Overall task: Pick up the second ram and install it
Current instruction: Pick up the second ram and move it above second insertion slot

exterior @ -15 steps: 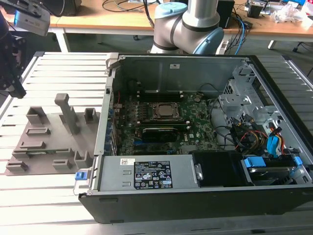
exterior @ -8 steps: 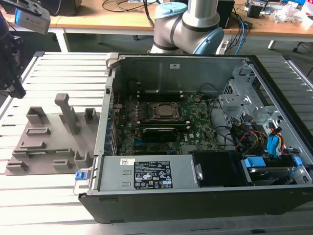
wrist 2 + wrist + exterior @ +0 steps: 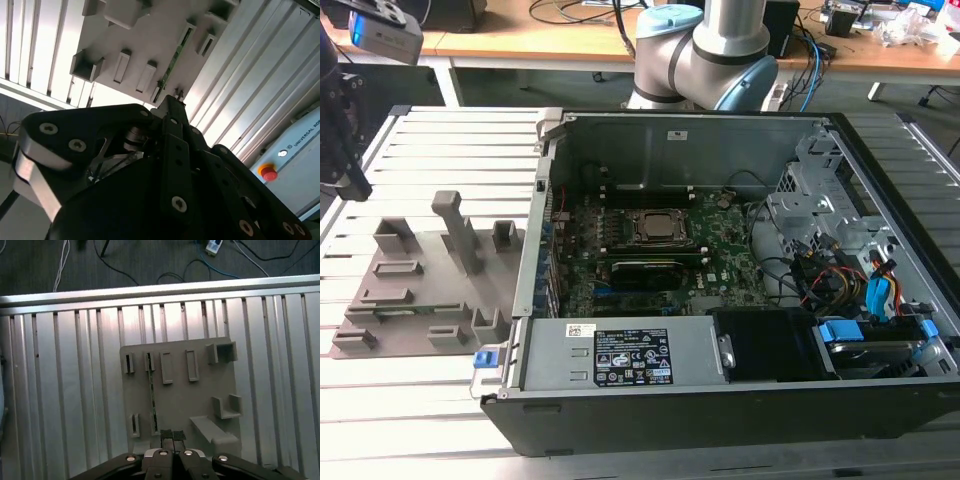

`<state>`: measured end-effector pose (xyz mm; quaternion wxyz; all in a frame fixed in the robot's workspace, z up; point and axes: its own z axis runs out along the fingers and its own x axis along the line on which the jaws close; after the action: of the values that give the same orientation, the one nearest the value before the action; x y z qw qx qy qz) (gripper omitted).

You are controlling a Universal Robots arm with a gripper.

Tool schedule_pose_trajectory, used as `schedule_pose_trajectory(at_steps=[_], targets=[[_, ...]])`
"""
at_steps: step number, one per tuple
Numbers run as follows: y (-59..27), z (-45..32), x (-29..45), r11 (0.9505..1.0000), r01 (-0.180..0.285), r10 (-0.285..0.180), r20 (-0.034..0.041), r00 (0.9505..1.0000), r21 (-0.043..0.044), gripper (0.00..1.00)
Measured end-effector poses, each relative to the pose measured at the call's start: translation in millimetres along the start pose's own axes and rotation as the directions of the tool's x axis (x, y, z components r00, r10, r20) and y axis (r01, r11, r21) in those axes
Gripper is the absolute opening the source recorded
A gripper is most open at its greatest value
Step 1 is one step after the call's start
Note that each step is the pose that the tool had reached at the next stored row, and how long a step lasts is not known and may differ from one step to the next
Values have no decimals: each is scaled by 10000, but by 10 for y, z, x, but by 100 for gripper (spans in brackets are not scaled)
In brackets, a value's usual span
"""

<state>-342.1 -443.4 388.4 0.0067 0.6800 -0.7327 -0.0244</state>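
The second ram (image 3: 152,400) is a thin green stick standing on edge in a slot of the grey plastic fixture (image 3: 200,395). In the second wrist view the ram (image 3: 174,62) shows as a green strip on the fixture (image 3: 150,40). In the exterior view the ram (image 3: 415,311) rests in the fixture (image 3: 430,290), at the exterior view's left of the open computer case. My gripper (image 3: 172,434) hangs above the fixture, apart from the stick, jaws shut on nothing. Its tips (image 3: 177,94) point at the stick's end. The gripper (image 3: 350,180) is dark at the exterior view's left edge.
The open black computer case (image 3: 720,420) holds the green motherboard (image 3: 720,240), cables and a drive cage. Everything stands on a ribbed aluminium table (image 3: 60,390). The arm's base (image 3: 700,50) rises behind the case. A red stop button (image 3: 268,172) sits off the table.
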Motion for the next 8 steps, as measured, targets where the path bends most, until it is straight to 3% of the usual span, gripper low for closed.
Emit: schedule_pose_trajectory(at_steps=[8], targets=[[0,0,0,9965,835,-835,-37,9965,-21,11]])
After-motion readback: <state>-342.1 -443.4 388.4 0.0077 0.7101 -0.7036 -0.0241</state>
